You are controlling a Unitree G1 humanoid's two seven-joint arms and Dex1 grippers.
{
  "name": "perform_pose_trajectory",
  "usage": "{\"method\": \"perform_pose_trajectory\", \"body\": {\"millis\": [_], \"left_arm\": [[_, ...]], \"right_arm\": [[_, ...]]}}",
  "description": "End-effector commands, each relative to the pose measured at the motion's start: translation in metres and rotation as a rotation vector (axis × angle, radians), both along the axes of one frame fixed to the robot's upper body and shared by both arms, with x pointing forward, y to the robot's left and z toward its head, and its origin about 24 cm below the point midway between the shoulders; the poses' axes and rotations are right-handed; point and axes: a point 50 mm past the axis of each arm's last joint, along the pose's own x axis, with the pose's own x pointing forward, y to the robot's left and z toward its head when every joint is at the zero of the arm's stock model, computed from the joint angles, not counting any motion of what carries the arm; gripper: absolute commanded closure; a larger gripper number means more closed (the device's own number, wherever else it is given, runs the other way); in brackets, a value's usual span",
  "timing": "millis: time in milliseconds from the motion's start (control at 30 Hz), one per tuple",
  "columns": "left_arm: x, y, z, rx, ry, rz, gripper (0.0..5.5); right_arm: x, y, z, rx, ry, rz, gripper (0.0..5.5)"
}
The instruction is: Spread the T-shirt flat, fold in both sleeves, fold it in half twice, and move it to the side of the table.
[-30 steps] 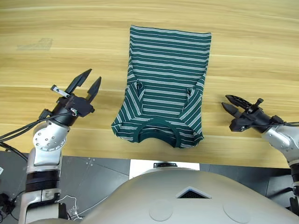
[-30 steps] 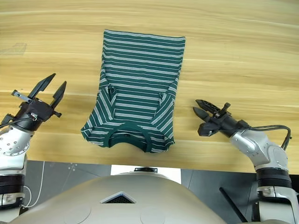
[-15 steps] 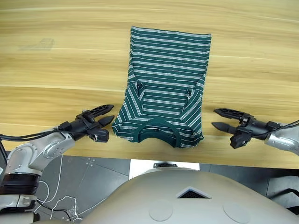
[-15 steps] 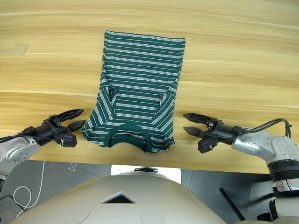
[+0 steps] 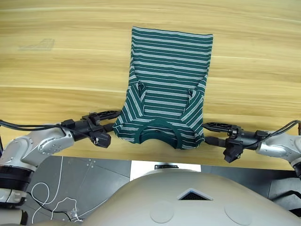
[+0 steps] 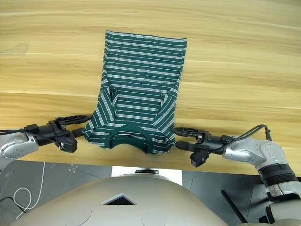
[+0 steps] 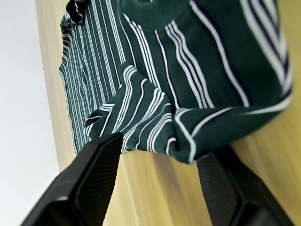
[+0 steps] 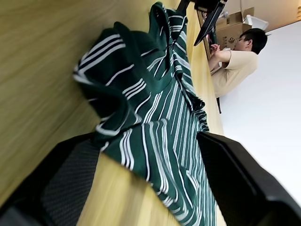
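The left gripper (image 5: 112, 119) lay low at the near left shoulder corner of the green striped T-shirt (image 5: 169, 70), its fingers (image 7: 89, 183) spread apart with the corner between them, not clamped. The right gripper (image 5: 206, 132) sat likewise at the near right corner, fingers parted around the cloth. The T-shirt lay on the wooden table (image 5: 61, 61), sleeves folded in, collar toward the robot.

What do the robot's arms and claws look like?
The left arm and right arm are rounded silver-grey casings trailed by black cables. The left claw and right claw are black, each with two long tapering fingers.
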Motion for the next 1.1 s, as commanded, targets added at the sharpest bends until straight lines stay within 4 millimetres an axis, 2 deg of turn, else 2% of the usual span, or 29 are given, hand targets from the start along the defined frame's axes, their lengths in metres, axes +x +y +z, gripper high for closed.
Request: {"method": "perform_pose_trajectory", "body": {"millis": [33,133,333,600,767,867,1100], "left_arm": [[-0.015,-0.005,-0.033,0.090,0.195,-0.062,2.73],[-0.007,-0.007,-0.038,0.086,0.200,-0.072,2.73],[-0.005,-0.015,-0.045,0.078,0.234,-0.147,2.73],[-0.036,-0.023,-0.036,0.006,0.296,-0.229,2.73],[-0.038,-0.016,-0.039,0.045,0.327,-0.214,2.73],[-0.032,-0.015,-0.041,0.030,0.316,-0.171,2.73],[-0.014,-0.011,-0.050,0.012,0.268,-0.069,2.69]], "right_arm": [[0.003,0.004,-0.011,-0.035,0.010,-0.008,1.79],[0.004,0.009,-0.012,-0.016,0.009,-0.006,1.79],[0.004,0.009,-0.017,-0.022,0.002,-0.024,1.79],[-0.003,0.008,-0.016,-0.044,0.013,0.016,1.79],[-0.003,0.011,-0.017,-0.043,0.017,0.032,1.79],[-0.003,0.014,-0.016,-0.033,0.019,0.039,1.79],[-0.005,0.012,-0.017,-0.049,0.034,0.033,3.18]]}}
